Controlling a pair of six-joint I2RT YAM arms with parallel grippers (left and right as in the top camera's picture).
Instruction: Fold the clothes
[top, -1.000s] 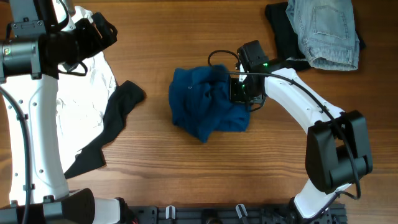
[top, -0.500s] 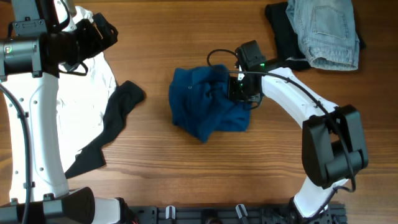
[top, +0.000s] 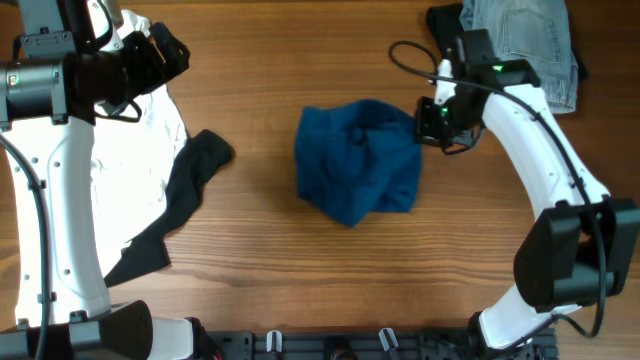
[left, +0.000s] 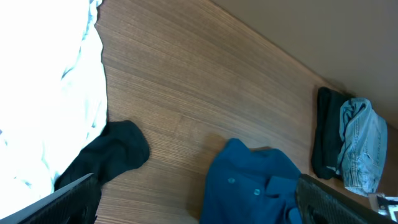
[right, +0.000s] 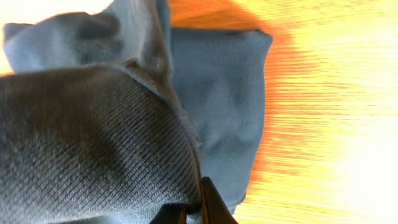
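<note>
At the edge of the crumpled deep-blue knit shirt (top: 358, 165) that faces the denim, the right pincer (top: 432, 118) is clamped together on a fold of the cloth. The right wrist view shows the ribbed blue knit (right: 93, 124) drawn down into the dark fingertips (right: 208, 205), which are pressed tight on it.

A second ago this pincer sat lower along that same edge, over the bunched fabric. Now it stands farther from the shirt's middle and closer to the denim. The shirt has come with it: the whole heap lies shifted across the wooden desk (top: 300, 60) toward the denim, and its gripped corner is pulled out into a point. The gap between the shirt and the black garment on its other side has grown wider.

Beyond the gripped corner, well apart from the shirt, a light-blue denim piece (top: 525, 50) lies partly over a folded black cloth (top: 455, 55). On the shirt's opposite side a limp black garment (top: 190, 175) trails along the desk, touching a rumpled white garment (top: 130, 170) farther out still. None of these has moved since the earlier frames.

The left pincer (top: 165, 50) hangs above the white garment, far from the shirt, its fingers (left: 78, 198) spread wide apart with nothing between them, as it was a second ago. Its own camera looks across the desk at the shirt (left: 249, 186).
</note>
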